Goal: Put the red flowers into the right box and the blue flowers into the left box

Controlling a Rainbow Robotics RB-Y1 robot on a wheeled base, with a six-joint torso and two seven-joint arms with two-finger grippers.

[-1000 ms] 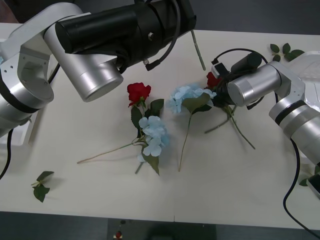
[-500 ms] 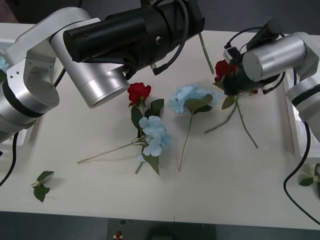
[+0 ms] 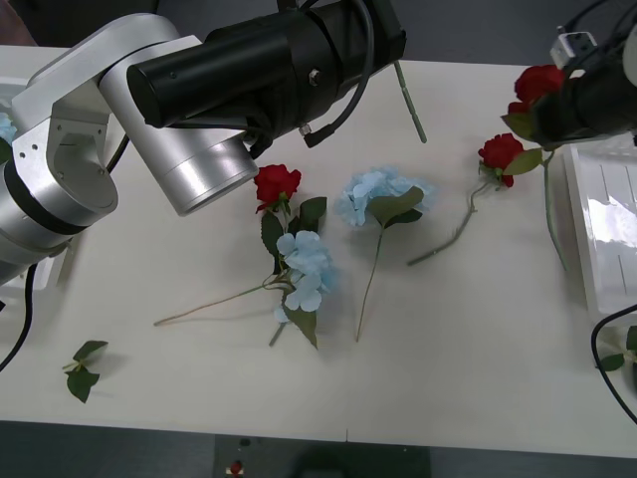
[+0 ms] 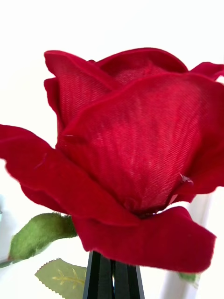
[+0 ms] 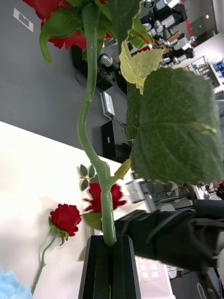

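From the front, the left arm (image 3: 179, 110) is reaching across the upper left of the frame, its bulk blocking the far part of the white table (image 3: 448, 358). A green stem (image 3: 410, 102) is sticking out from beyond its wrist at upper centre. The right gripper (image 3: 572, 105) is hanging at the upper right edge, gripping a red rose (image 3: 538, 82) whose stem is dangling beside the right box (image 3: 602, 224) at the right edge. A second rose (image 3: 499, 152) is lying on the table just left of it, a third (image 3: 276, 184) at centre left. Two blue flowers are lying in the middle: one (image 3: 383, 194) at centre, one (image 3: 306, 264) below the third rose with stems crossing. A loose leaf sprig (image 3: 82, 368) is sitting at lower left. The left box (image 3: 22, 85) is peeking out at the upper left edge behind the arm.

In the right wrist view, the held rose's head (image 4: 135, 140) is crowding the frame, and the black fingers (image 4: 112, 280) at bottom centre are pressing together on its stem.

In the left wrist view, the left gripper (image 5: 109, 268) is pinching a rose stem (image 5: 93, 140) between black fingers drawn together; big leaves (image 5: 177, 131) are covering the right side. The lying rose (image 5: 65, 218) is showing at lower left, with dark room equipment behind.
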